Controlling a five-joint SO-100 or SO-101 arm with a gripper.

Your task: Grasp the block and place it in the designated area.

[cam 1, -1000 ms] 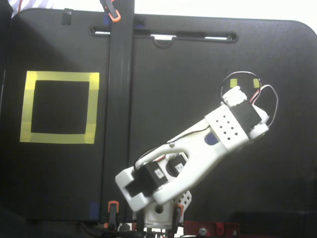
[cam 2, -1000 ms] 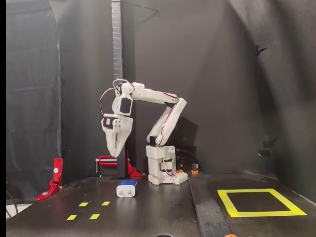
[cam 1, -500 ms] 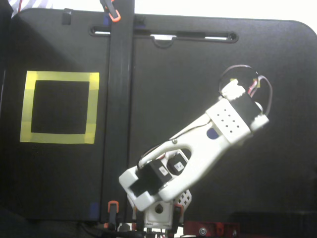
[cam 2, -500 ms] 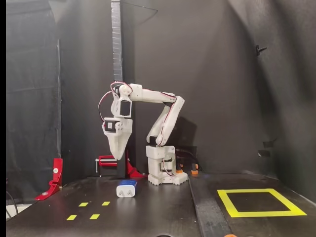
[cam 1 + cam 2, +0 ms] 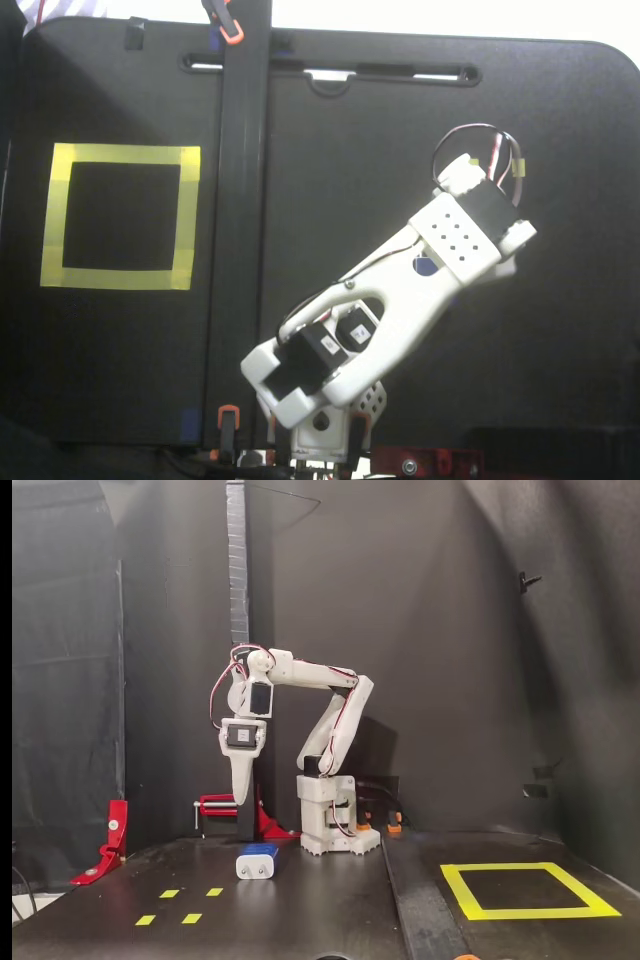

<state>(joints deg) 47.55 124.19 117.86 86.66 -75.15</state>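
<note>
In a fixed view from the side, the block [image 5: 258, 863], blue on top with a white front face, lies on the black table in front of the arm's base. My gripper [image 5: 243, 800] hangs straight down a short way above it and slightly to its left, touching nothing. It is seen edge-on as one narrow taper, so its jaws do not show. The designated area [image 5: 538, 913] is a yellow tape square at the right. In the fixed view from above, that designated area [image 5: 120, 156] is at the left, and the arm [image 5: 400, 300] covers gripper and block except a blue patch.
A black upright post [image 5: 237, 630] stands behind the gripper, and a flat bar on the table crosses the view from above as a dark strip [image 5: 240, 200]. Small yellow tape squares [image 5: 180, 905] lie in front of the block. A red clamp [image 5: 110, 840] stands at the left. The arm's base [image 5: 328, 825] stands behind the block.
The wrist has turned and the gripper has swung from a tilt to hanging straight down, shifting right toward the block in the side view. The block has not moved.
</note>
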